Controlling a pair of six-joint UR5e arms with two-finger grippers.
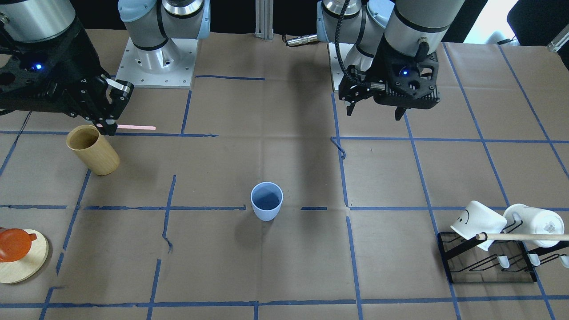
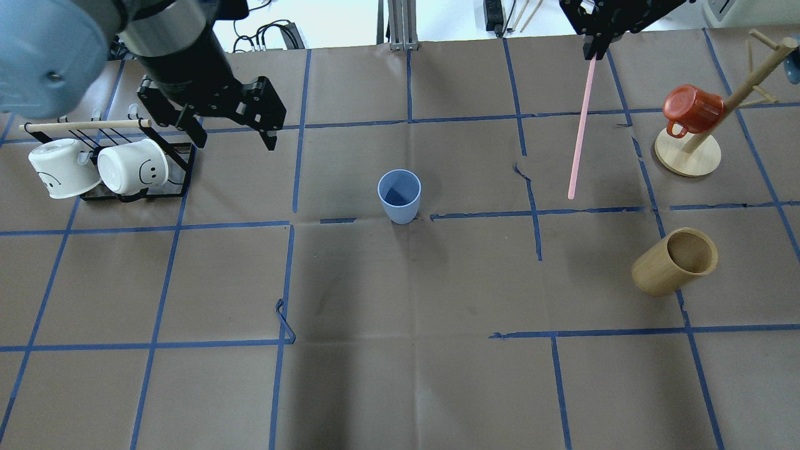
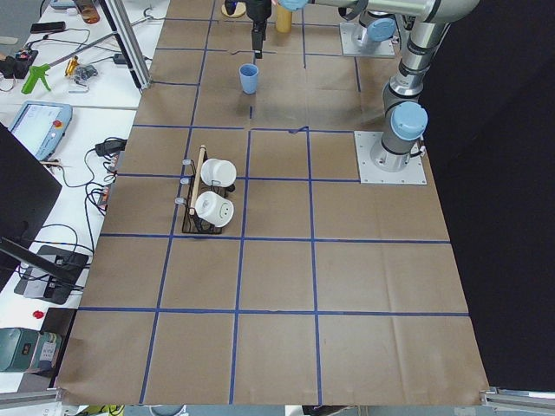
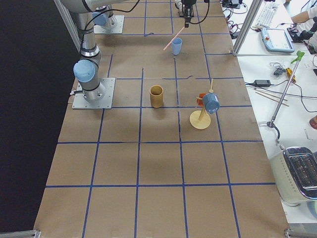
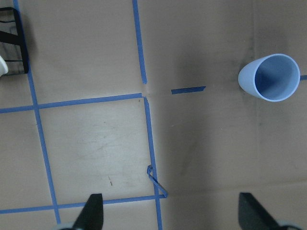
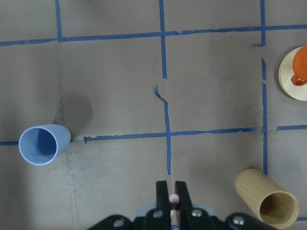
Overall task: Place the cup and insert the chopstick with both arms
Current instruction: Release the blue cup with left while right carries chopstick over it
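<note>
The pale blue cup (image 2: 399, 195) stands upright and empty near the table's middle; it also shows in the front view (image 1: 266, 201) and both wrist views (image 5: 271, 77) (image 6: 42, 143). My right gripper (image 2: 594, 50) is shut on the upper end of the pink chopstick (image 2: 580, 128) and holds it in the air, well to the right of the cup. The stick pokes out of the fingers in the front view (image 1: 133, 128). My left gripper (image 2: 234, 139) is open and empty, raised above the table left of the cup, beside the mug rack.
A tan wooden cup (image 2: 675, 261) stands upright at the right. A wooden mug tree (image 2: 687, 159) with a red mug (image 2: 690, 107) stands behind it. A black rack (image 2: 181, 165) with two white mugs (image 2: 131, 167) and a wooden rod (image 2: 84, 125) is at the left.
</note>
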